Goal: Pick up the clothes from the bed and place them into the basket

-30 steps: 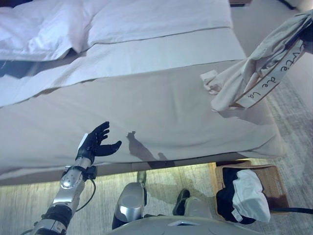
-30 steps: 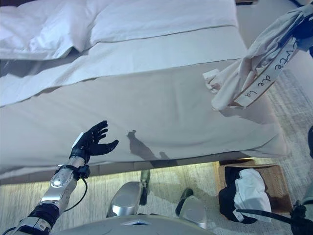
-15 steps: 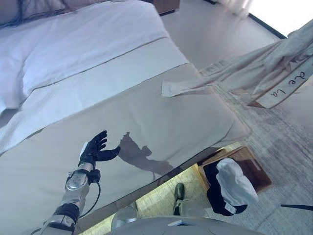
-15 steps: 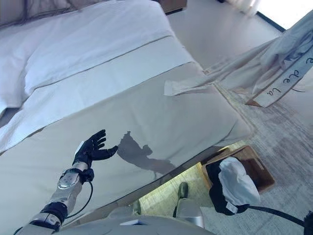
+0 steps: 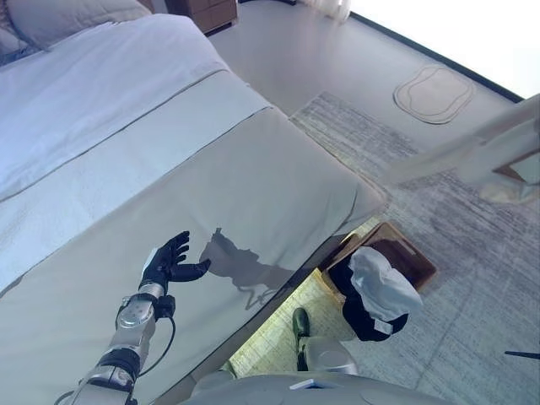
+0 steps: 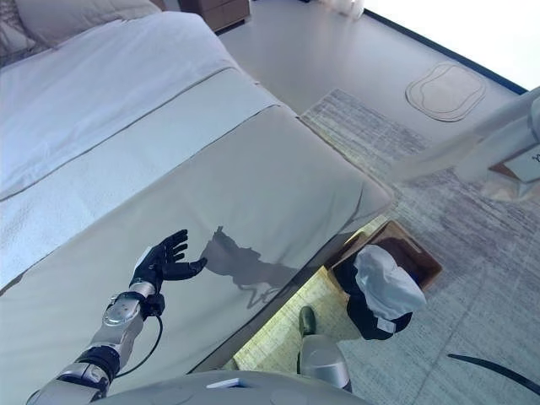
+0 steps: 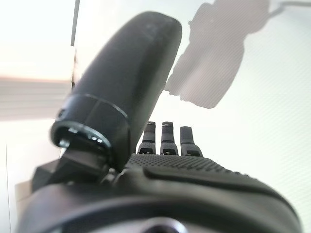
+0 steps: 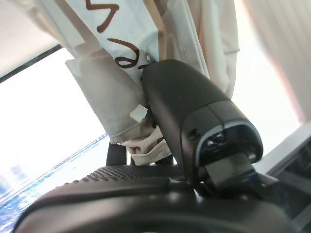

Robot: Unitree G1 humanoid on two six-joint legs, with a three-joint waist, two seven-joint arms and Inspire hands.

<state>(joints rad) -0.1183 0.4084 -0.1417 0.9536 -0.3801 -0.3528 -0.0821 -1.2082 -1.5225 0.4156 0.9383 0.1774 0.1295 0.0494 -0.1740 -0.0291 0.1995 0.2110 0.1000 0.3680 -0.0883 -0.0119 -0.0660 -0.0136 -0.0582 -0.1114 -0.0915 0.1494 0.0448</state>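
Beside bed edge (image 5: 337,228), basket (image 5: 405,253), right hand (image 8: 194,126) fingers gripping beige garment (image 8: 121,82), left hand (image 5: 169,263) fingers spread.

The bed (image 5: 253,194) wears smooth matt cloth, beige at the foot and white toward the upper left. The cream garment (image 8: 116,68) is soft, creased fabric. The basket (image 5: 403,253) at lower right looks like matt brown board. The rug (image 5: 472,253) is coarse and woven.
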